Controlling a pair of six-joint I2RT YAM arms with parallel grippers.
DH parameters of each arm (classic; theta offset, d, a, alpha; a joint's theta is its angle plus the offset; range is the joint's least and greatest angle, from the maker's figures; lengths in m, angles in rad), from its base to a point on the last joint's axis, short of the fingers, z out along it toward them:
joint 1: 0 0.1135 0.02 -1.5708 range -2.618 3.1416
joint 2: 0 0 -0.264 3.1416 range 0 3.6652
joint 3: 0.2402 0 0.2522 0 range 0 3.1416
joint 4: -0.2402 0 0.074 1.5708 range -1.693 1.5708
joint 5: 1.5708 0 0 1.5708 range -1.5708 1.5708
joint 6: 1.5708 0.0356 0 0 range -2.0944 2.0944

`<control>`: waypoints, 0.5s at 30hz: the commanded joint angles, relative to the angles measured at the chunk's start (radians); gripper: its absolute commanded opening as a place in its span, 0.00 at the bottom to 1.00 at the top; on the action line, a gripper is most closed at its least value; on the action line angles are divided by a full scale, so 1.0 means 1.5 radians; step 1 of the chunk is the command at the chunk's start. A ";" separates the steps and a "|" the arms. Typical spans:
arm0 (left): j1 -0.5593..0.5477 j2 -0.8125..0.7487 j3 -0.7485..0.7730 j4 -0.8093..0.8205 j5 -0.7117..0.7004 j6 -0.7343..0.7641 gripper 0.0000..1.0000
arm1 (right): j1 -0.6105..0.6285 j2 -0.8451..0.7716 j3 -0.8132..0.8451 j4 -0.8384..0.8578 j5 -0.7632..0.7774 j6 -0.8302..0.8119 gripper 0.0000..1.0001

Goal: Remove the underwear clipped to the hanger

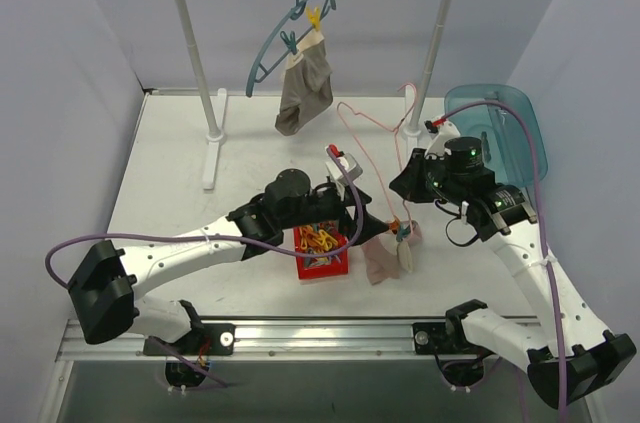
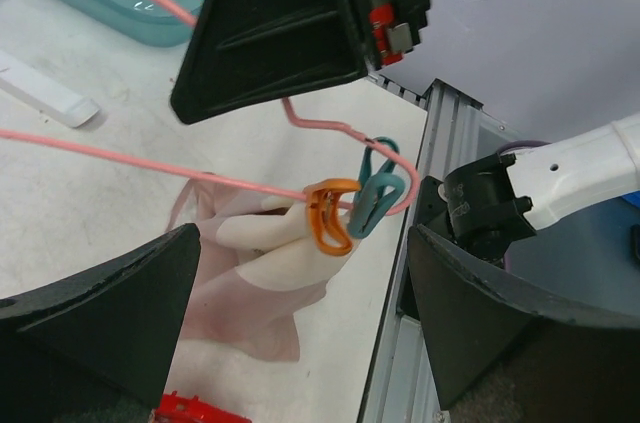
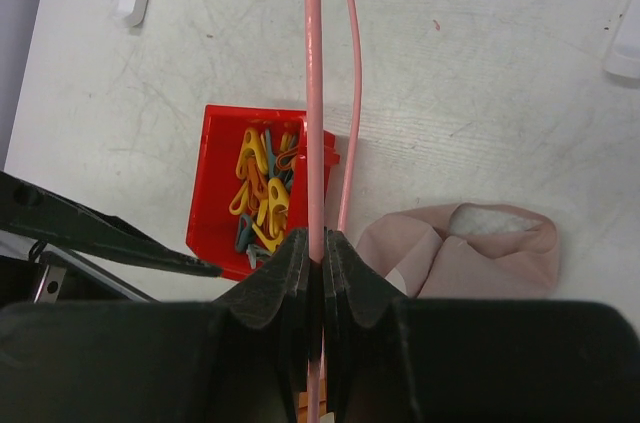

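Note:
A pink wire hanger [image 1: 372, 148] lies low over the table. Pink underwear [image 1: 385, 258] hangs from its near end, clipped by an orange clip [image 2: 330, 218] and a teal clip [image 2: 378, 201]. My right gripper [image 1: 404, 186] is shut on the hanger wire [image 3: 314, 143], and the underwear [image 3: 470, 248] lies just nearer the front rail. My left gripper [image 1: 366, 220] is open and empty; its fingers [image 2: 100, 313] stand either side of the underwear [image 2: 250, 263], just short of the clips. A second, brown underwear [image 1: 303, 88] hangs clipped to a blue hanger [image 1: 275, 43] on the rack.
A red bin [image 1: 322, 265] of loose clips sits under my left wrist and also shows in the right wrist view [image 3: 215, 178]. A teal tub [image 1: 497, 123] stands at the right. The white rack [image 1: 212, 123] stands at the back. The table's front rail [image 2: 415, 273] is close.

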 commanded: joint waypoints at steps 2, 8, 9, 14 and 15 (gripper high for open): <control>-0.028 0.023 0.055 0.014 -0.024 0.051 0.93 | 0.001 -0.017 0.005 0.019 -0.015 0.009 0.00; -0.045 0.051 0.087 -0.029 -0.066 0.078 0.93 | 0.001 -0.018 0.008 0.020 -0.020 0.010 0.00; -0.046 0.056 0.089 -0.038 -0.067 0.080 0.93 | 0.001 -0.017 0.008 0.020 -0.020 0.010 0.00; -0.053 0.083 0.112 -0.071 -0.093 0.091 0.95 | 0.001 -0.017 0.012 0.020 -0.023 0.009 0.00; -0.053 0.085 0.115 -0.075 -0.100 0.091 0.96 | 0.000 -0.018 0.013 0.019 -0.024 0.011 0.00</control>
